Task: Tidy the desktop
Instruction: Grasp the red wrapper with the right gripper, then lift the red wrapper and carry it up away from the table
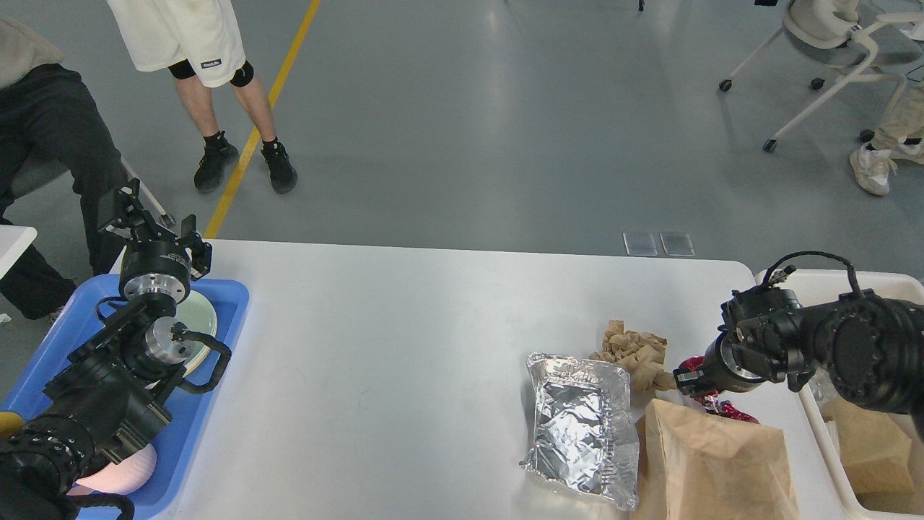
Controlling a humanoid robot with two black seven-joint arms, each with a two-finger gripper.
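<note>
Right end effector (684, 378) nosing at red wrapper (704, 397) beside crumpled brown paper (635, 355); grip state unclear. Risk: snagging paper, dragging it across surface (404, 347).

Bright, even overhead light fills the scene. The glossy grey floor (505, 130) shows soft pale reflections, and the large smooth white desktop (404, 339) carries a broad, mild sheen left of the right arm's black two-finger claw (684, 378). Just left of that claw, the crumpled silver foil packet (581, 426) throws sharp glints. Shadows are faint and short, close under objects. Focus is crisp throughout; the dark claw's fingers merge into blackness.
</note>
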